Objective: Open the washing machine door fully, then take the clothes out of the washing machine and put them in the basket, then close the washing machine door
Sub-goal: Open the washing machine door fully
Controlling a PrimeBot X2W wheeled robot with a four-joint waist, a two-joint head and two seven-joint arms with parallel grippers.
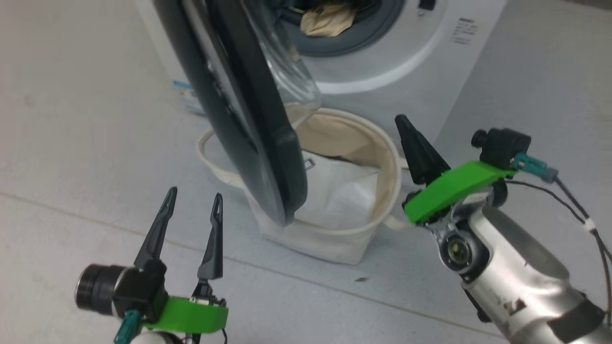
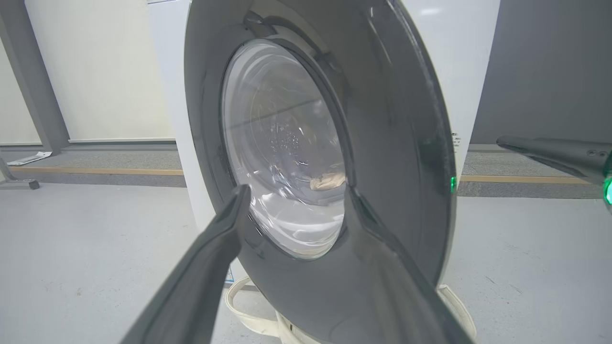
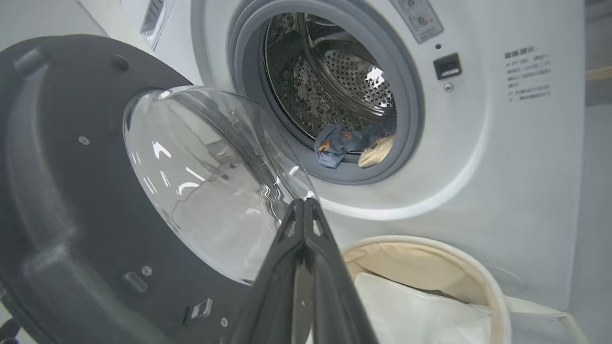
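while the washing machine door (image 1: 248,119) juts outward, left claw (image 1: 195,192) gapes empty, right claw (image 1: 402,122) closed empty.

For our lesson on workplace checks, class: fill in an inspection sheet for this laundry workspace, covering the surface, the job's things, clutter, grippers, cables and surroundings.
Surface: grey floor, one small dark speck.
Job's things: washing machine door swung open above the basket; clothes, blue and beige, at the drum mouth of the washing machine.
Clutter: white folded sheet inside the basket.
Grippers: left gripper open, empty, facing the door; right gripper shut, empty.
Cables: black cable by the right forearm.
Surroundings: pale wall, grey post.
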